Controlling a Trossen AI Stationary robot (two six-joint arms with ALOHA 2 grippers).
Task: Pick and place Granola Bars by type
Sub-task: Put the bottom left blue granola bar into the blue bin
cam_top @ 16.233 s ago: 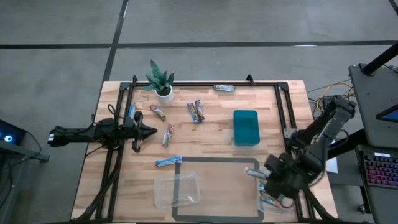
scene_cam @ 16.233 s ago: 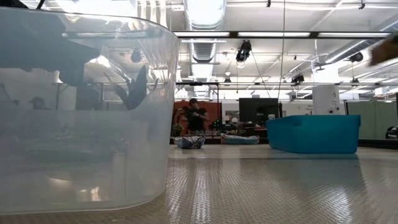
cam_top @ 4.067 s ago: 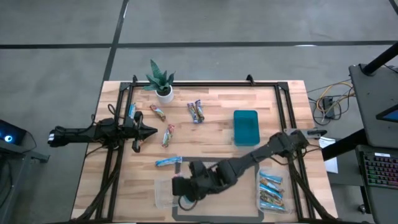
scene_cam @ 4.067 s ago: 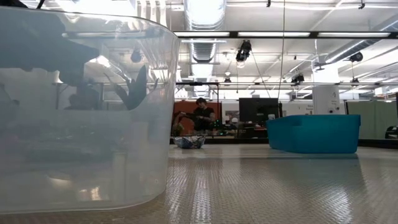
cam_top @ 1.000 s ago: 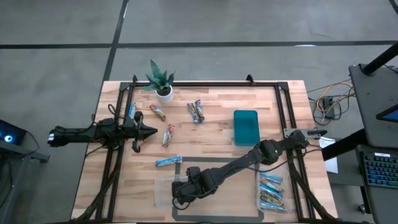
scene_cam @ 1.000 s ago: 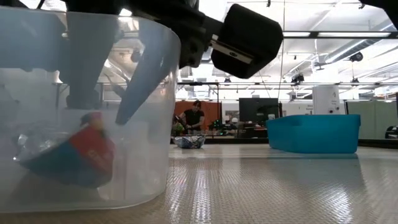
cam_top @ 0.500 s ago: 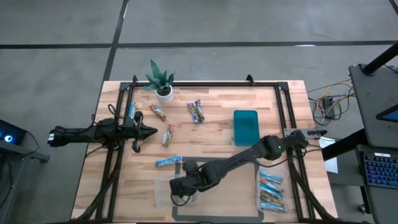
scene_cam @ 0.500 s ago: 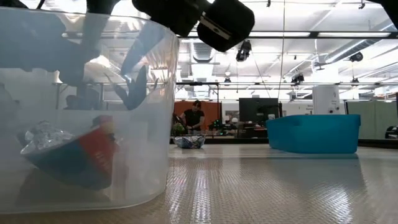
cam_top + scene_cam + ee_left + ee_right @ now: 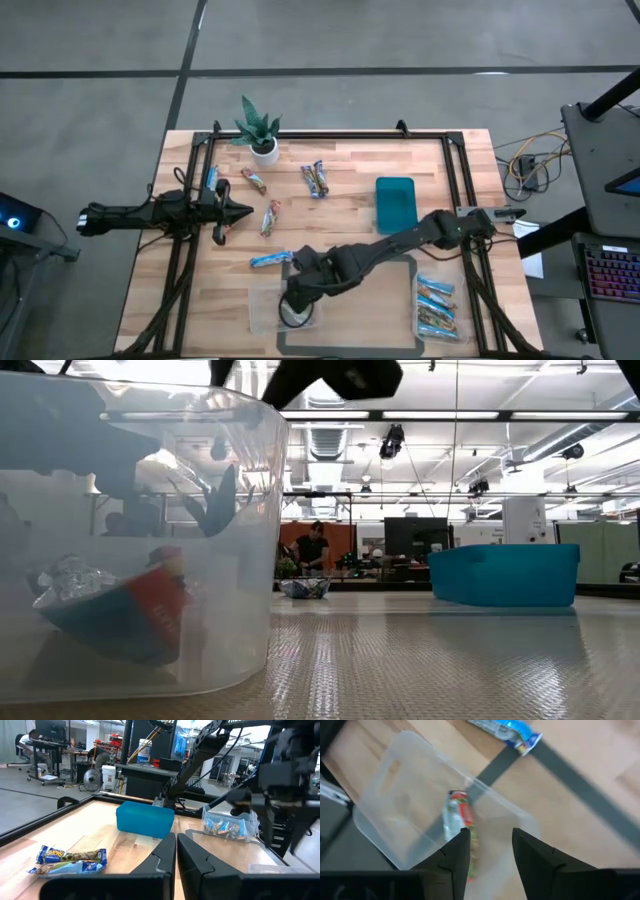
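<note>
Granola bars are spread over the desk (image 9: 450,170) and in two clear tubs. Taking the teal bin (image 9: 395,204) as landmark: the near tub (image 9: 285,305) lies on the desk well to the bin's left and toward the front edge, partly over a dark tape outline. It holds one bar, a red and silver one (image 9: 459,820), lying tilted on the tub's floor; the low view shows it (image 9: 115,610) through the tub wall. The second tub (image 9: 436,305) sits at the front, below and slightly right of the bin, and holds several blue-wrapped bars (image 9: 437,300). The bin itself shows nothing inside from above.

Loose bars remain on the desk: a blue bar (image 9: 270,260) just beyond the near tub's back corner, a pair of multicoloured bars (image 9: 316,179) left of the bin, another (image 9: 270,217) farther left, one (image 9: 254,181) near the potted plant (image 9: 259,130), and a blue one (image 9: 212,180) at the desk's left rail.

The right end effector (image 9: 296,296) hangs over the near tub, its fingers (image 9: 457,855) partly spread with nothing between them, above the red bar. The left end effector (image 9: 238,211) rests far left of the bin, pinched shut and empty, pointing toward the bin.
</note>
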